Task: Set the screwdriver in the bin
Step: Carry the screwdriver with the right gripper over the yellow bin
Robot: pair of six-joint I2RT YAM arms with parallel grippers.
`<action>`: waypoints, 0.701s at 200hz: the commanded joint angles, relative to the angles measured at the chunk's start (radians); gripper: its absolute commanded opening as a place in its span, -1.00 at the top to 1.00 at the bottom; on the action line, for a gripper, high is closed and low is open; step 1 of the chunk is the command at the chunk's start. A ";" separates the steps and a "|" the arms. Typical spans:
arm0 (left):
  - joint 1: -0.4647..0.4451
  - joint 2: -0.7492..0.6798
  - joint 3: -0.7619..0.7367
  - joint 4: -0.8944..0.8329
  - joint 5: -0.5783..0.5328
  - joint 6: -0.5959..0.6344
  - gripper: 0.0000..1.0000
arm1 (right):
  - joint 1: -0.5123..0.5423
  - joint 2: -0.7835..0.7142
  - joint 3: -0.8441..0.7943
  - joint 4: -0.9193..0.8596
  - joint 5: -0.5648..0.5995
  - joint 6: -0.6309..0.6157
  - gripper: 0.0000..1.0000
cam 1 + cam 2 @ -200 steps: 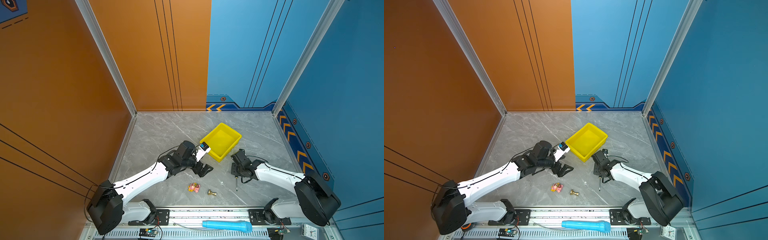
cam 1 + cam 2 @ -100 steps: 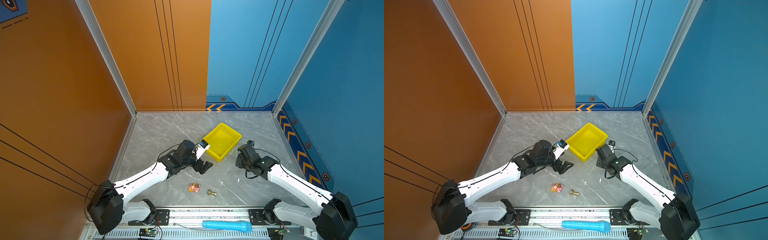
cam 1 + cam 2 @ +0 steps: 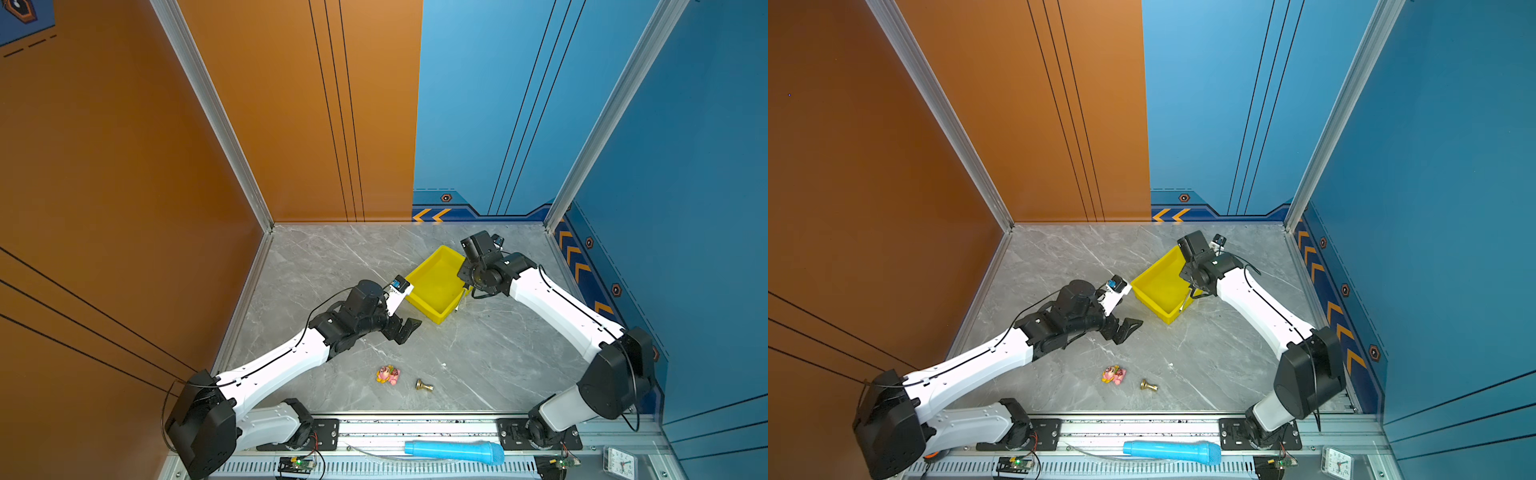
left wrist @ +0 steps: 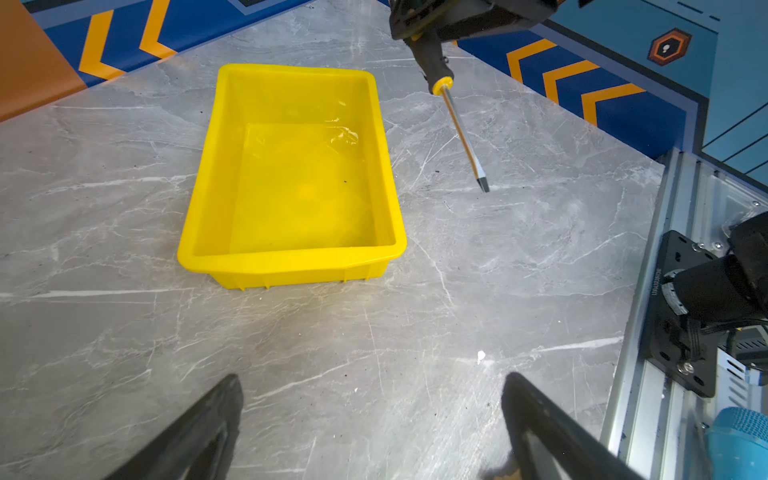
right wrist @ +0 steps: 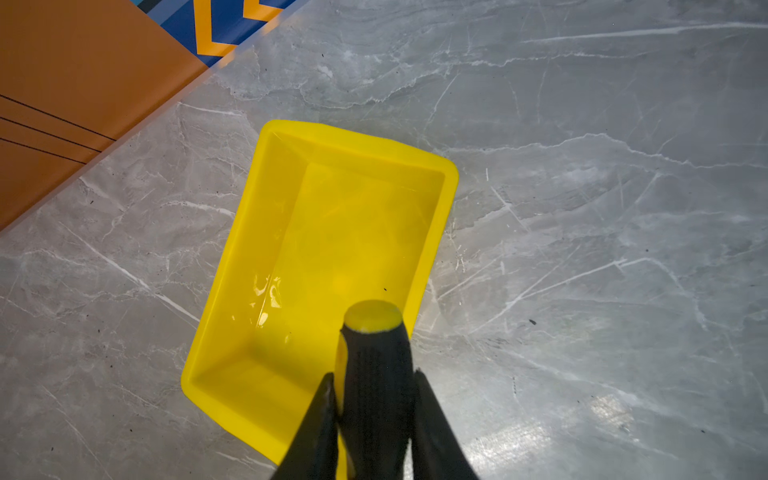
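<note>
Screwdriver held beside the bin

The screwdriver hangs from my right gripper, jaws pinched on its black handle, shaft slanting down just outside the yellow bin's long wall. My left gripper hovers near the bin, jaws spread wide over the marble table

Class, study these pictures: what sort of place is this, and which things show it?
Probably a robot test cell: a white left arm and right arm mounted on a metal rail, and a marble-look tabletop boxed in by an orange wall and a blue wall.
</note>
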 commanded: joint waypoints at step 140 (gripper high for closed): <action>0.022 -0.053 -0.045 -0.023 -0.078 -0.015 -0.96 | -0.066 0.565 0.315 0.111 -0.107 0.094 1.00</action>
